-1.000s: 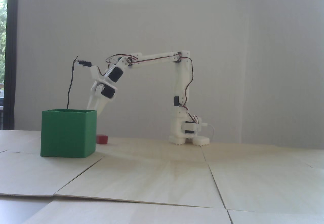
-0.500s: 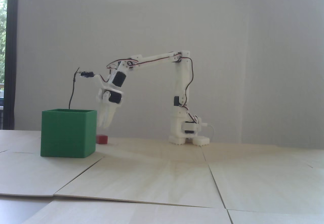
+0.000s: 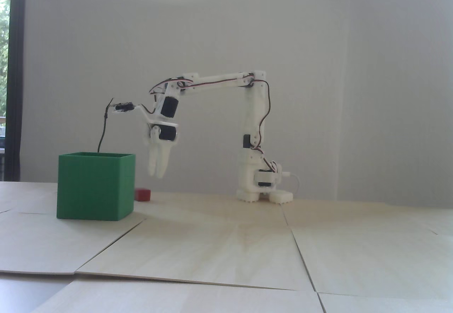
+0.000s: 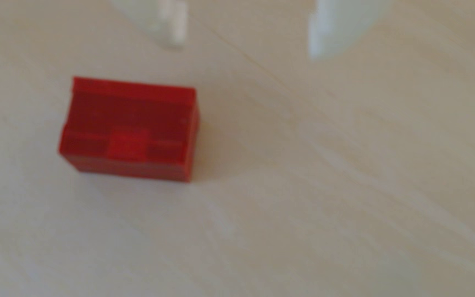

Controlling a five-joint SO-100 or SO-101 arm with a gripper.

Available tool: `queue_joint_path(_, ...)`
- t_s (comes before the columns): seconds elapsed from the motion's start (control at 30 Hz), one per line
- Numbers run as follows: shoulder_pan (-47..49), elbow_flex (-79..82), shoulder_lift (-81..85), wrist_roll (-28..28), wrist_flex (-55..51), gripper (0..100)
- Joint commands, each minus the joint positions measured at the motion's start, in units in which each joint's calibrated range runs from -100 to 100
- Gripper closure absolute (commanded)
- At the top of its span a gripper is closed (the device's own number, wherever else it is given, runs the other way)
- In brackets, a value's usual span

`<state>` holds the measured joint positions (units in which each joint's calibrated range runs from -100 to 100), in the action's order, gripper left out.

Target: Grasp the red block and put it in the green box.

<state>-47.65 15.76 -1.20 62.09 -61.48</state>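
One green box (image 3: 95, 186) sits nearest us on the wooden table (image 3: 226, 249); we see the red block (image 3: 142, 194) lying just behind its right edge, partly hidden. Above the block hangs our gripper (image 3: 156, 174), fingers spread and empty, swung rightward and more upright than a second ago.

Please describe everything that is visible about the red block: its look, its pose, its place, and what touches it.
The red block is a small, dark red, rectangular piece that looks like plastic, with a recessed top face and a brighter square patch near one long edge. It lies flat on the pale wooden table, untouched. In the fixed view it sits just behind the right side of the green box, partly hidden by it. The open gripper hangs above it, slightly offset.
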Motion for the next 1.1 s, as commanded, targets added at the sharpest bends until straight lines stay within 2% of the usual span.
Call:
queue_joint_path(0.0,-1.04,-4.93,1.4,-0.24,-1.08,85)
queue_joint_path(0.13,-2.09,-8.21,0.3,-0.82,-1.34,85)
queue_joint_path(0.27,-0.32,-16.56,-4.52,-5.14,-1.93,85)
queue_joint_path(0.53,1.77,-34.74,-13.21,-6.75,-15.42,85)
queue_joint_path(1.07,0.97,-35.72,-18.81,-6.85,-15.25,85)
